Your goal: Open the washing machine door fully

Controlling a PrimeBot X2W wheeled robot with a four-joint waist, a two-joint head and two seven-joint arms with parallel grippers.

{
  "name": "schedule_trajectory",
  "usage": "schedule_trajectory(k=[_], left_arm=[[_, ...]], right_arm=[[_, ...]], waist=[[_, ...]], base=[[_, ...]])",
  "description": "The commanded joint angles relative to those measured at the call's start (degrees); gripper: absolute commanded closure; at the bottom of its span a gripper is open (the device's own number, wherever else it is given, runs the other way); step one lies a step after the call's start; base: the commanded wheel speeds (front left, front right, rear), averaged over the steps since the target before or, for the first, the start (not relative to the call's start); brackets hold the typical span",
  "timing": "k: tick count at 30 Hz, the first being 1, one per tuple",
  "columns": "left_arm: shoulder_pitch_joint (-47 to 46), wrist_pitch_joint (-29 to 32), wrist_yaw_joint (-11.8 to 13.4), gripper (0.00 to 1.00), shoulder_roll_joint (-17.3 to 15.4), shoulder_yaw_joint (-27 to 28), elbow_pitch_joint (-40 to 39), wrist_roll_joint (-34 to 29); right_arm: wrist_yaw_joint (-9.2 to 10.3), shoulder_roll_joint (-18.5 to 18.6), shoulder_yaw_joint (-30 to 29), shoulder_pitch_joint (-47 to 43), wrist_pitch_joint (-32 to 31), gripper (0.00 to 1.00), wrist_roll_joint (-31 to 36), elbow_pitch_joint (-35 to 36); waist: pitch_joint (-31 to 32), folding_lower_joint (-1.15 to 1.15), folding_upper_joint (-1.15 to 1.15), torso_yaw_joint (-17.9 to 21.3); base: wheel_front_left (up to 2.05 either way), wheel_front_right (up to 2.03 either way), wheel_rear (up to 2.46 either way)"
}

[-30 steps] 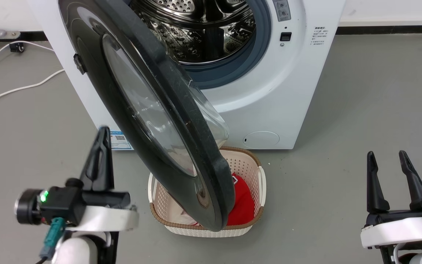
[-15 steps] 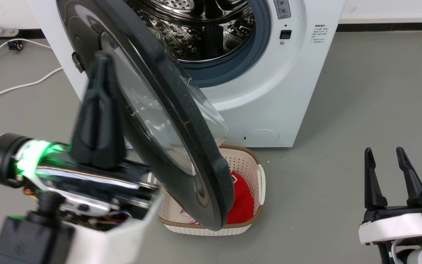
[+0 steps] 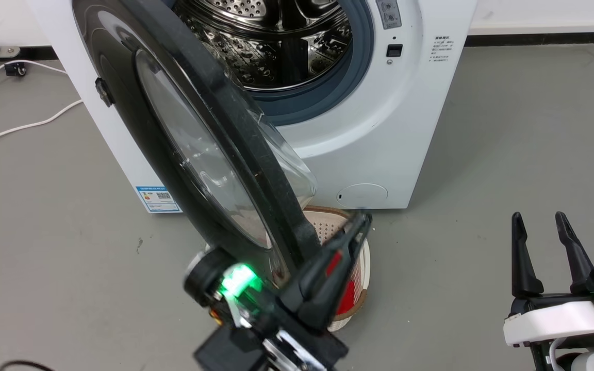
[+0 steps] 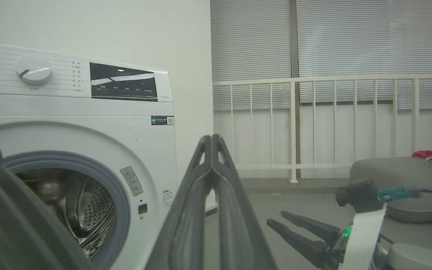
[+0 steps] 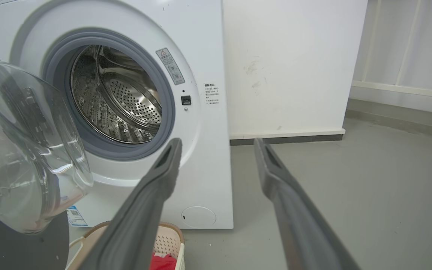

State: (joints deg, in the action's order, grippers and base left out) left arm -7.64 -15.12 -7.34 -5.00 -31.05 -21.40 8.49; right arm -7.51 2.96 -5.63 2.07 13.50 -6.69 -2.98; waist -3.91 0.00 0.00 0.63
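Note:
The washing machine (image 3: 390, 134) stands white with its steel drum (image 3: 276, 46) showing. The washing machine door (image 3: 173, 134), a glossy black disc with a clear glass bowl, hangs partly open, swung out from the left side towards me. My left gripper (image 3: 361, 224) is shut and empty, with its fingers pressed together (image 4: 212, 138). It points up and right, close beside the lower free edge of the door on the drum side; I cannot tell if it touches. My right gripper (image 3: 539, 219) is open and empty at the lower right, well away from the machine (image 5: 218, 144).
A cream perforated basket (image 3: 365, 252) with red cloth (image 3: 346, 296) sits on the floor under the door's lower edge. White cables (image 3: 23, 126) lie on the grey floor at the left. A blue sticker (image 3: 158, 198) marks the machine's lower corner.
My left gripper rose in front of the door's outer face, then swung right to the door's lower free edge. The camera shifted slightly. The door and right gripper stayed put.

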Motion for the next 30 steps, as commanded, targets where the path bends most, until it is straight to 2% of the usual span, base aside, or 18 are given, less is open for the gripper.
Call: schedule_trajectory(k=[1, 6, 9, 16, 24, 30], left_arm=[[0.74, -0.05, -0.04, 1.00, -0.36, -0.49, 0.65, 0.35], [3.21, 1.47, -0.09, 1.00, -2.62, -3.48, 8.34, 2.88], [3.01, 2.01, -0.11, 1.00, -2.78, -4.35, 12.14, 3.76], [-0.81, 0.98, 0.11, 1.00, -1.08, -3.99, 19.48, 4.73], [-4.62, 0.09, 1.97, 1.00, 0.69, -2.25, 25.44, 4.94], [-4.91, -0.05, 3.84, 1.00, 0.83, -0.10, 27.92, 5.28]], right_arm=[[0.04, -0.15, -0.01, -0.36, -0.21, 0.00, -0.35, -0.08], [0.04, -0.15, 0.41, -0.62, -0.56, 0.00, -0.54, -0.27], [0.04, -0.15, 0.66, -0.55, -0.74, 0.00, -0.69, -0.36], [0.04, -0.15, 1.15, -0.18, -1.15, 0.00, -1.13, -0.72], [0.04, -0.15, 1.56, -0.17, -1.22, 0.00, -1.90, -1.53], [0.04, -0.15, 1.47, 0.15, -1.28, 0.00, -2.24, -1.77]], waist=[[0.06, 0.00, 0.00, -0.09], [0.20, 0.00, 0.00, -0.34], [0.13, 0.00, 0.00, -0.35], [-0.11, 0.00, 0.00, 0.29], [-0.43, 0.00, 0.00, 1.25], [-0.86, 0.00, 0.00, 1.33]], base=[[0.00, 0.00, 0.00], [0.00, 0.00, 0.00], [0.00, 0.00, 0.00], [0.00, 0.00, 0.00], [0.00, 0.00, 0.00], [0.00, 0.00, 0.00]])
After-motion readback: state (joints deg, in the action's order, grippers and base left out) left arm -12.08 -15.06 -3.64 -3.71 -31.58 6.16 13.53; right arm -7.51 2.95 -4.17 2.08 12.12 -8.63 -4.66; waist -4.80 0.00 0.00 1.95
